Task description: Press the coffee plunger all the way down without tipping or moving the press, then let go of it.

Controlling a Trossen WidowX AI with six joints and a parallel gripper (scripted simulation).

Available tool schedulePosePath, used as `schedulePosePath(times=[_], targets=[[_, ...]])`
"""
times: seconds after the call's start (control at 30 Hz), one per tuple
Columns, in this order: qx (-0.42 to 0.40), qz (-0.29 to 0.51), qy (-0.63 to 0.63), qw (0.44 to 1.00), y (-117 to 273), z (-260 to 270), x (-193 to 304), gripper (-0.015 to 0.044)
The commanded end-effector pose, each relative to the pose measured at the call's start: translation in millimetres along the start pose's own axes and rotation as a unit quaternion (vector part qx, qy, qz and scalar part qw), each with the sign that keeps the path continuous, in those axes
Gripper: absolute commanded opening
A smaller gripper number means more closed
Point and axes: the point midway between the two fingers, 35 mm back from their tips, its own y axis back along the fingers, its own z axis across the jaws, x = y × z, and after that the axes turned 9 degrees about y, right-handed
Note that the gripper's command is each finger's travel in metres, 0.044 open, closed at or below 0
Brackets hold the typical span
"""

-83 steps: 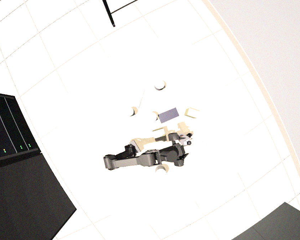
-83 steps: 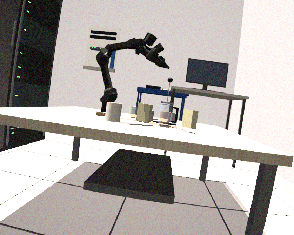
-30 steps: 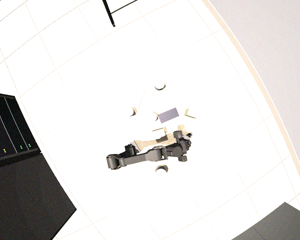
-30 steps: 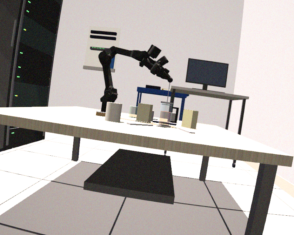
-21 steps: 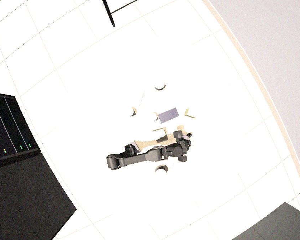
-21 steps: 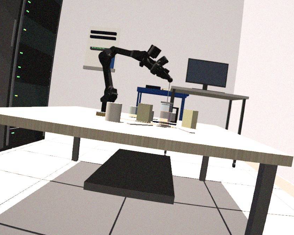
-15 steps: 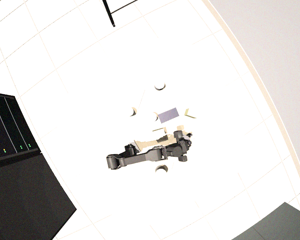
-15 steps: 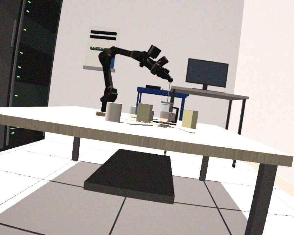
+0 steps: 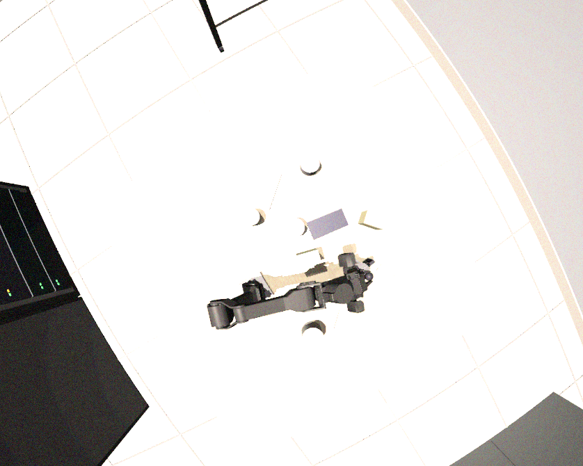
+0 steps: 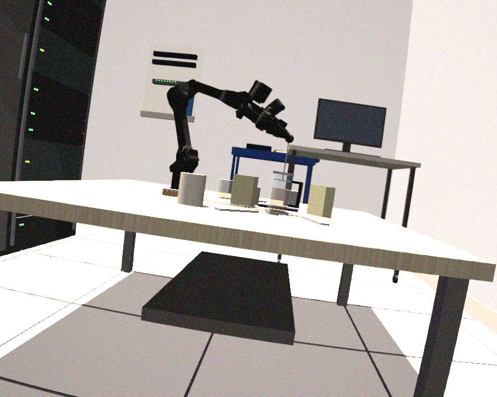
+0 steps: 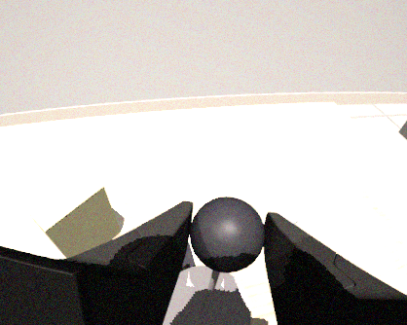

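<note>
glass press (image 10: 280, 192), upright on table | plunger (image 9: 368, 276) (image 10: 289, 138) (image 11: 227, 234): round dark knob, thin rod, raised

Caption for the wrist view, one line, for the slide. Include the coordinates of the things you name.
Pincer (image 9: 368, 275) (image 10: 289, 138) (image 11: 228, 217) shut on the dark knob (image 9: 369, 276) (image 10: 289, 138) (image 11: 227, 234), rod below it.

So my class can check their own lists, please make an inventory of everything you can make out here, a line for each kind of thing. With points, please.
Coffee press (image 10: 280, 194): one, see-through, upright on the table
Plunger knob (image 9: 369, 276) (image 10: 289, 138) (image 11: 227, 234): one, dark, above the press
Yellowish boxes: two, standing either side of the press in the exterior view
Table (image 10: 240, 233): one, pale top, under these
Monitor (image 10: 350, 124): one, dark, on the grey desk (image 10: 360, 159) behind
Gripper (image 9: 369, 277) (image 10: 289, 138) (image 11: 228, 229): one, black, shut on the knob
</note>
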Motion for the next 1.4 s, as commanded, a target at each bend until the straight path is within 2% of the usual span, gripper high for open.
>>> schedulePosePath(times=[0.0,1.37], targets=[[-0.002,0.019,-0.001,1.000,-8.9,2.6,18.1,0.0117],[-0.002,0.018,-0.001,1.000,-46.9,11.9,71.9,0.0117]])
